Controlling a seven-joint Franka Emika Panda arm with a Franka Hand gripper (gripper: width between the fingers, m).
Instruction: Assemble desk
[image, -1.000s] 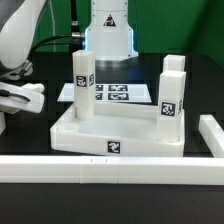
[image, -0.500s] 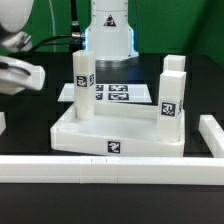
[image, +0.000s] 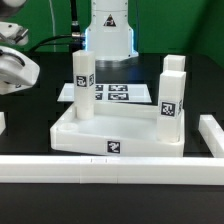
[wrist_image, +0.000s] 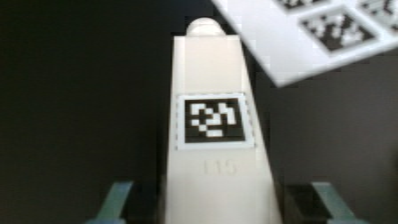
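Note:
The white desk top (image: 115, 132) lies in the middle of the black table with a tag on its front rim. One white leg (image: 83, 84) stands upright at its left rear. At its right stands a tagged leg (image: 169, 100), with another white upright (image: 176, 68) just behind it. My gripper (image: 14, 68) hangs raised at the exterior view's left edge, well off the desk top. In the wrist view it (wrist_image: 221, 205) is shut on a further tagged white leg (wrist_image: 217, 110), which runs lengthwise between the fingers (wrist_image: 121, 203).
The marker board (image: 116, 94) lies behind the desk top and also shows as the marker board (wrist_image: 317, 32) beyond the held leg. A long white rail (image: 110, 170) runs along the front, with another rail (image: 212, 136) at the right. The robot base (image: 108, 30) stands at the back.
My gripper has risen and drifted toward the exterior view's left edge, carrying the leg. The desk top and its upright legs have not moved.

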